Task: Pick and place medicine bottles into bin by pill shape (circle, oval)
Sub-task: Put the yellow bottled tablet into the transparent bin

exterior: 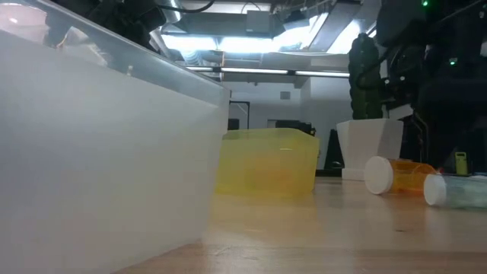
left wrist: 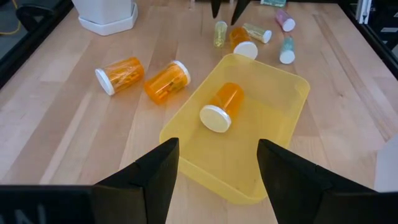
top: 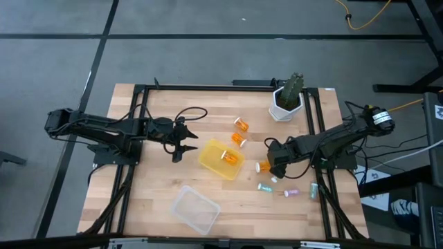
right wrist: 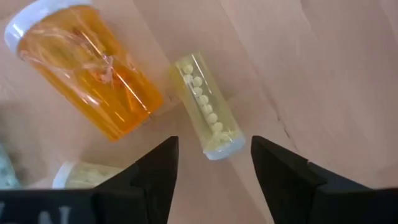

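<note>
Picking is the step in hand: the right gripper (right wrist: 211, 171) hangs low over the cluster of bottles near the table's right edge, its fingers apart and holding nothing, straddling a slim yellow-green vial (right wrist: 207, 106) that lies on the wood just beside a fallen orange bottle (right wrist: 81, 65). The vial shows a row of small round pills, so I judge it bound for whichever bin takes circles. The next move calls for a short drop to bring the fingers down either side of the vial without nudging the orange bottle, then a close and a lift. One orange bottle (left wrist: 221, 106) already lies in the yellow bin (left wrist: 283, 112) at mid-table; the clear bin (top: 194, 208) near the front edge looks bare. The left gripper (left wrist: 217, 165) waits spread open and unladen, just left of the yellow bin.
</note>
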